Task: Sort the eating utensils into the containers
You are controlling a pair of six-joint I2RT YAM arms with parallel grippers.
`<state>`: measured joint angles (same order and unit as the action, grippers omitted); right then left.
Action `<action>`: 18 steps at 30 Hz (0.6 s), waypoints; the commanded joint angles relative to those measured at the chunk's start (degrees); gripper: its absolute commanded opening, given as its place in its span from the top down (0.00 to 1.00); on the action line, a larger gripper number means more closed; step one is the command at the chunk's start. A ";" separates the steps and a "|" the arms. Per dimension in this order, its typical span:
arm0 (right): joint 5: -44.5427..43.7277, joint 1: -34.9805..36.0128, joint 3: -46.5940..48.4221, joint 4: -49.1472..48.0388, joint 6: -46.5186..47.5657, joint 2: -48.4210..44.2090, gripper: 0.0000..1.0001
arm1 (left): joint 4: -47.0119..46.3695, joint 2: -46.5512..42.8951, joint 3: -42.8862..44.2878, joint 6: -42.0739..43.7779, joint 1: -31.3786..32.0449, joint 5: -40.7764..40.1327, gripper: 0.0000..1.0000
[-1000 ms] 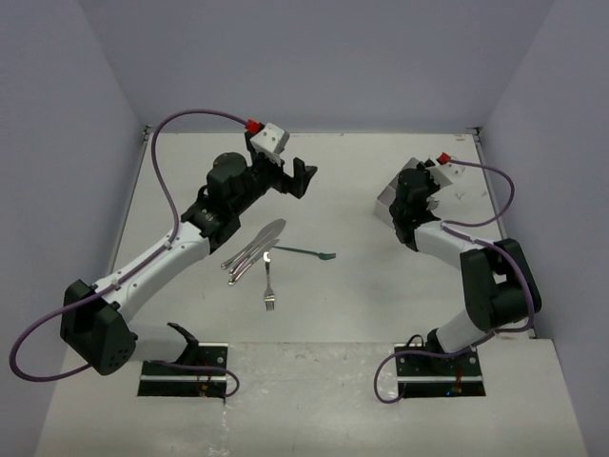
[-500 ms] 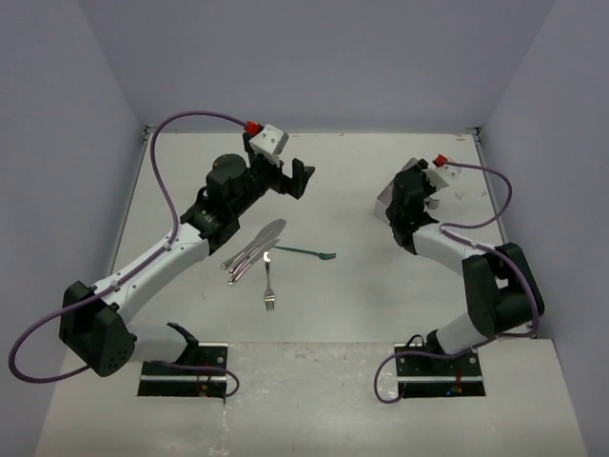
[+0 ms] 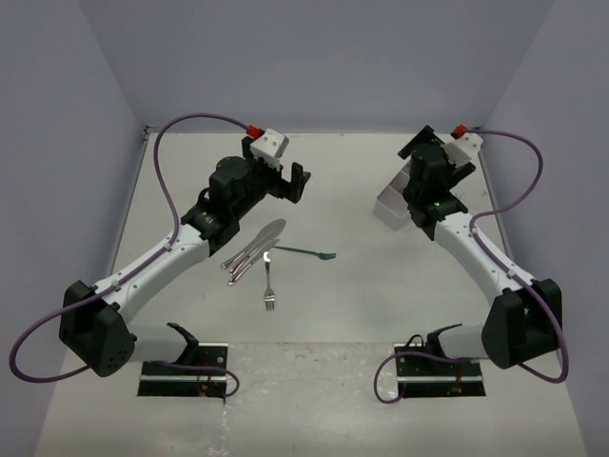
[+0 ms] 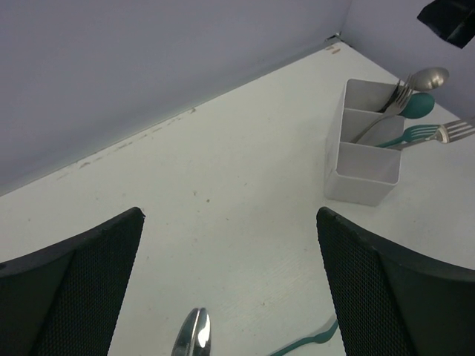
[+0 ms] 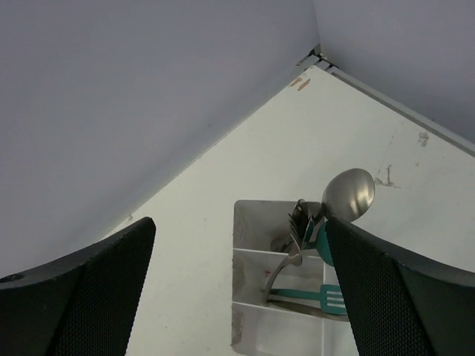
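Loose cutlery, mid-table: silver utensils (image 3: 249,252), silver fork (image 3: 268,288), teal utensil (image 3: 309,252); likely light, rigid, slick, so pinch mid-handle; divided box (image 4: 362,172) far right, part-filled; left gripper (image 4: 230,289) and right gripper (image 5: 241,293) jaws wide apart, empty.

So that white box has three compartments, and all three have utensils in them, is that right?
Not quite. The white box has three compartments, but only two hold utensils; the end compartment nearest the left wrist camera is empty. The left wrist view shows it.
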<state>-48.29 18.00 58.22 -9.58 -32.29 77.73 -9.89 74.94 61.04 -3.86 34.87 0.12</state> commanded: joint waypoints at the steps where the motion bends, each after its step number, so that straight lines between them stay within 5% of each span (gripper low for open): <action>1: 4.34 0.02 3.48 15.80 -1.81 -0.65 0.01 | 6.87 -0.32 -0.13 1.21 -0.51 -1.89 0.00; 6: 13.20 -0.07 -1.42 17.05 0.30 -8.29 0.01 | 20.68 0.21 -7.21 19.47 6.22 19.29 0.00; 10: 19.11 -0.07 -4.77 18.28 2.06 -14.44 0.01 | 19.91 3.36 -11.21 27.59 11.18 12.37 0.00; 18: 26.67 -0.07 -11.00 22.85 0.21 -26.12 0.01 | 21.85 19.88 -1.72 30.75 11.01 7.44 0.00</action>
<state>-25.85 17.78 49.91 10.44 -31.64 54.76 12.40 93.17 54.48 22.87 46.28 9.30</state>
